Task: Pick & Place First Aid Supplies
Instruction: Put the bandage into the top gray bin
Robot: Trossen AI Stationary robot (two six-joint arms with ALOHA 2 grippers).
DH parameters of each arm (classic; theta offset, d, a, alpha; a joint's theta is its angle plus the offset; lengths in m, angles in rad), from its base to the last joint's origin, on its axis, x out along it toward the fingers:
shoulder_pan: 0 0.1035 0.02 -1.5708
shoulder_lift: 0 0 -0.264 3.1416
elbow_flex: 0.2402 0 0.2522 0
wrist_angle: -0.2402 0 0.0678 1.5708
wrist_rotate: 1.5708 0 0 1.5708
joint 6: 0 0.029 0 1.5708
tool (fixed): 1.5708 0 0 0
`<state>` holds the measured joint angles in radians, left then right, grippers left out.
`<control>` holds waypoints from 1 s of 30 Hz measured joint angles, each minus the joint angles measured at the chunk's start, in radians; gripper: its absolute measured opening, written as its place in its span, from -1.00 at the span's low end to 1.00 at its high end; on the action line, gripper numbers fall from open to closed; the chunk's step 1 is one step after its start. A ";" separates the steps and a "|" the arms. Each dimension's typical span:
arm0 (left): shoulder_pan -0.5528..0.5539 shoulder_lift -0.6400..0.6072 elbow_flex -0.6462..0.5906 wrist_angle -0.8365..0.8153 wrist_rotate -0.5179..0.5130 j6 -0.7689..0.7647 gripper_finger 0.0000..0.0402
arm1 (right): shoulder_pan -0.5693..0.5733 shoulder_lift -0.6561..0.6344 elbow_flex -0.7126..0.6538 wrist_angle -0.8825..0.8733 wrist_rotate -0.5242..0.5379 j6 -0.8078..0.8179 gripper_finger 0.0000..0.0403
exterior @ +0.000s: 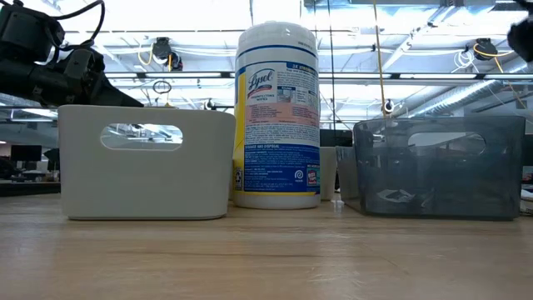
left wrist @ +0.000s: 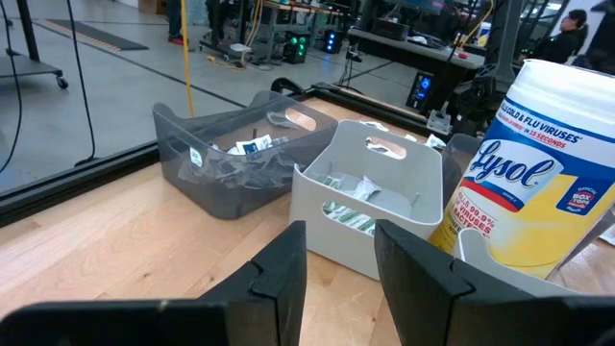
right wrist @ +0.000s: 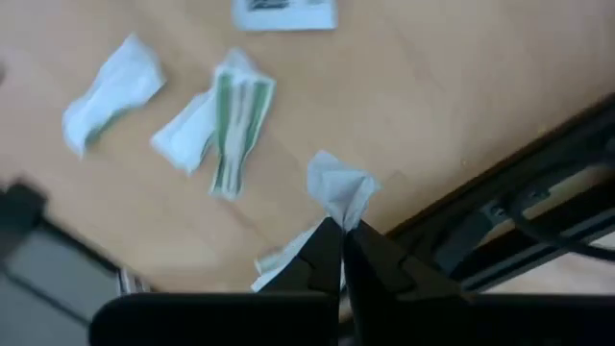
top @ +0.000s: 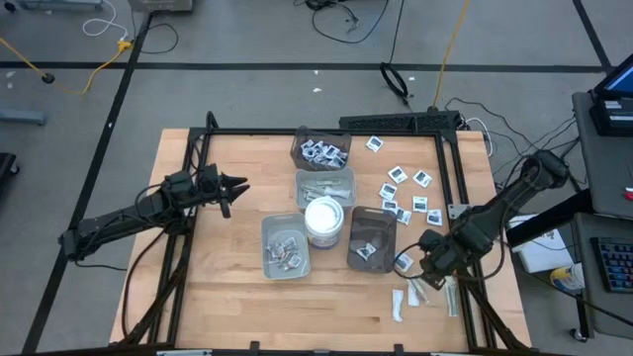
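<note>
Small square white packets [top: 401, 190] lie scattered on the table's right side, and narrow pale strips [top: 420, 293] lie near the front right. My right gripper [top: 429, 261] hangs above those strips, pointing down, shut on one pale strip packet [right wrist: 336, 187]. Other strips [right wrist: 226, 125] lie flat on the wood below it. My left gripper [top: 233, 188] waits open over the table's left half, level, facing the trays; nothing is between its fingers [left wrist: 283, 269]. My right gripper pinches the pale strip packet between its two fingertips [right wrist: 325, 248], coming from above and pointing down. One crumpled end [right wrist: 338, 185] sticks out past the fingertips, the other end [right wrist: 279, 259] trails off to the side. The packet appears lifted clear of the table.
In the table's middle stand a dark tray [top: 321, 150] with packets, a grey tray [top: 326, 184], the round white tub [top: 324, 220], a second grey tray [top: 285, 247] and a second dark tray [top: 372, 239]. A black frame rail [top: 453, 178] runs along the right side.
</note>
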<state>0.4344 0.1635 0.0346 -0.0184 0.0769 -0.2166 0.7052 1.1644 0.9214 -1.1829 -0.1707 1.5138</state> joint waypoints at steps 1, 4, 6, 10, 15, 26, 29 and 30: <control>0.000 0.000 0.000 0.000 0.000 0.000 -0.36 | -0.014 0.000 0.016 -0.014 -0.012 -0.059 -1.00; 0.000 0.000 0.000 0.000 0.000 0.000 -0.36 | -0.049 0.000 0.062 -0.052 -0.033 -0.216 -1.00; 0.000 0.000 0.000 0.000 0.000 0.000 -0.36 | -0.072 0.000 0.088 -0.079 -0.042 -0.315 -1.00; 0.000 0.000 0.000 0.000 0.000 0.000 -0.36 | -0.117 0.001 0.134 -0.139 -0.042 -0.537 -1.00; 0.000 0.000 0.000 0.000 0.000 0.000 -0.36 | -0.240 0.027 0.178 -0.253 -0.043 -0.758 -1.00; 0.000 0.000 0.000 0.000 0.000 0.000 -0.36 | -0.665 0.225 0.340 -0.297 -0.029 -1.189 -1.00; 0.000 0.000 0.000 0.000 0.000 0.000 -0.36 | -0.756 0.314 0.423 -0.291 0.031 -1.268 -1.00; 0.000 0.000 0.000 0.000 0.000 0.000 -0.36 | -0.784 0.343 0.452 -0.290 0.044 -1.295 -1.00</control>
<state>0.4346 0.1635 0.0345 -0.0185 0.0769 -0.2168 -0.0789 1.5070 1.3733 -1.4733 -0.1269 0.2184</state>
